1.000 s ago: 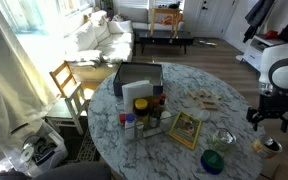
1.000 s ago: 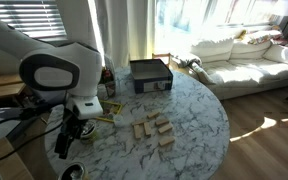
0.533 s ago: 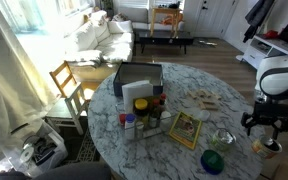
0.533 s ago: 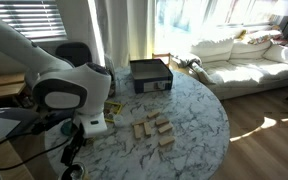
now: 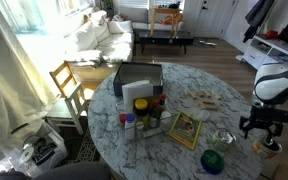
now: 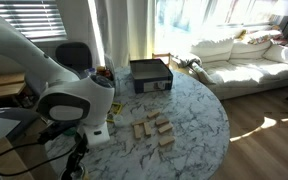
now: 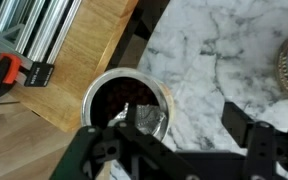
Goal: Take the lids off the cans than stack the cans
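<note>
Wrist view, item list. Gripper (image 7: 180,125): fingers (image 7: 246,135) spread wide, open can partly between them, toward the left finger. Open can (image 7: 127,100): lid off, dark inside, upright, near table edge, left of gripper centre, partly straddled. Green lid (image 5: 212,160): flat on table at near edge, apart from can, seen in an exterior view. Second can (image 5: 222,137): prob. the pale round item just beyond lid. Step: lids look done; reach for open can, stacking phase. Next: keep left finger inside can's rim, right one outside, lower, close on its wall, lift w/o tipping.
</note>
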Action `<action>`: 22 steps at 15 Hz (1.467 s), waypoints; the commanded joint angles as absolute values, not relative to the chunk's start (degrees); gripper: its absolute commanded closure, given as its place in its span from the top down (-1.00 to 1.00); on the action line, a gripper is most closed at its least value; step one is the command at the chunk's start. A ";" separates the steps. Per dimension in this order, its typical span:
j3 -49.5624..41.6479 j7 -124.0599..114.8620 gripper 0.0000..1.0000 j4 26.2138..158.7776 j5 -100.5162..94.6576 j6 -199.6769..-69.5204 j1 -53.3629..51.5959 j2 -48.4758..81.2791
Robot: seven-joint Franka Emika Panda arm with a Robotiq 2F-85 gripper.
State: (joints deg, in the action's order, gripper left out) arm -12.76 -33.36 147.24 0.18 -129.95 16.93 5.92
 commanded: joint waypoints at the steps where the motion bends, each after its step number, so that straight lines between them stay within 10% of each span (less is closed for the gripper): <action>1: -14.28 -30.59 0.10 146.97 3.24 -133.06 16.15 7.98; 8: -14.36 -26.88 -0.97 147.29 6.95 -133.95 15.81 6.66; 22: -10.43 -21.04 -0.94 147.29 7.64 -123.37 11.27 -10.41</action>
State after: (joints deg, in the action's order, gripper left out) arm -11.76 -24.64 146.20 5.41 -126.38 12.68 -5.11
